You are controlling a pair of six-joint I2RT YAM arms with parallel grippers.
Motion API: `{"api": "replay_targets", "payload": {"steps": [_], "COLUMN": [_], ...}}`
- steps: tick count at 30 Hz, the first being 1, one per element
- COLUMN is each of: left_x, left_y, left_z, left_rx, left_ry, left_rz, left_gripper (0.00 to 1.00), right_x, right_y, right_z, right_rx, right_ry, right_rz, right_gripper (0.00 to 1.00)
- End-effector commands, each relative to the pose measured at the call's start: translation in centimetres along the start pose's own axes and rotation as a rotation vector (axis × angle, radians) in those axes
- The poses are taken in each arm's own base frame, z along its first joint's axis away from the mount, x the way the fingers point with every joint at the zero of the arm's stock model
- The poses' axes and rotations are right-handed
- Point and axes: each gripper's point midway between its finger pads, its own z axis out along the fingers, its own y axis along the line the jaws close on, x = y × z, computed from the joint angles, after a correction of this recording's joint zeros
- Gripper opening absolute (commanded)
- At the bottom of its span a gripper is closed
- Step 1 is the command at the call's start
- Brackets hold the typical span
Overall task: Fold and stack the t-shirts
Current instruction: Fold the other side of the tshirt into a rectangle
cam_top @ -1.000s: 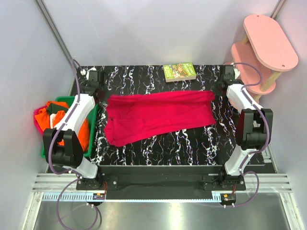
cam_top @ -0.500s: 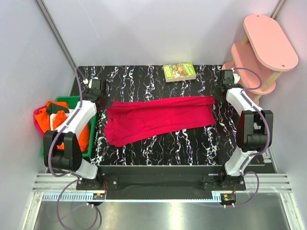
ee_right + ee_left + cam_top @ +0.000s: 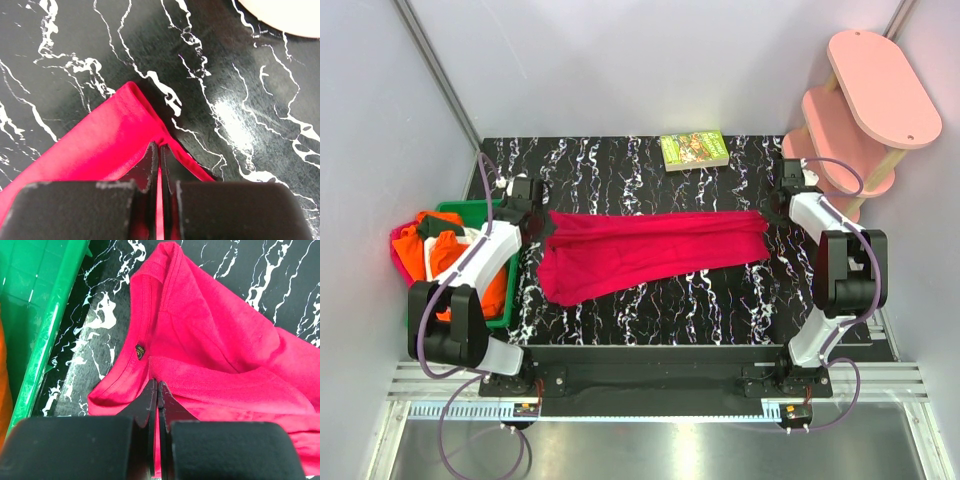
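Observation:
A crimson-red t-shirt [image 3: 650, 248] lies stretched across the black marble table [image 3: 650, 310], its far edge pulled toward the near side into a long band. My left gripper [image 3: 542, 225] is shut on the shirt's left end near the collar [image 3: 142, 347]; red cloth shows between its fingers [image 3: 150, 395]. At the right end, my right gripper [image 3: 772, 212] is shut on the shirt's corner [image 3: 135, 107]. Orange t-shirts [image 3: 425, 250] sit bunched in the green bin [image 3: 470, 208], over a magenta-pink one [image 3: 398, 250] at the bin's left edge.
A small green-covered book [image 3: 694, 150] lies at the table's far edge. A pink two-tier stool [image 3: 865, 105] stands beyond the table's right far corner. The green bin's wall [image 3: 45, 335] runs close beside my left gripper. Grey walls enclose the table.
Both grippers have moved toward the near side, drawing the shirt's far edge with them. The red shirt has become a narrower band.

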Motion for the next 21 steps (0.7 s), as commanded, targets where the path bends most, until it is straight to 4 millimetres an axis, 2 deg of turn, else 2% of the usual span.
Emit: {"api": "replay_targets", "payload": {"steps": [1,11,21], "left_x": [-0.4,2.7,5.0], "left_y": [-0.3,0.1,0.0], "left_z": [-0.7,-1.4,-3.0], "left_rx": [0.031,0.04,0.05], "left_ry": [-0.043,-0.001,0.013], "left_rz": [-0.004,0.035,0.078], "left_gripper": [0.0,0.0,0.0], "right_x": [-1.8,-0.8,-0.1], "right_y": [-0.8,-2.2,-3.0], "right_z": [-1.4,-1.8,-2.2], "right_rx": [0.025,0.065,0.082], "right_ry": [-0.075,-0.068,-0.053], "right_rz": [0.034,0.035,0.03], "right_gripper": [0.0,0.0,0.0]}}
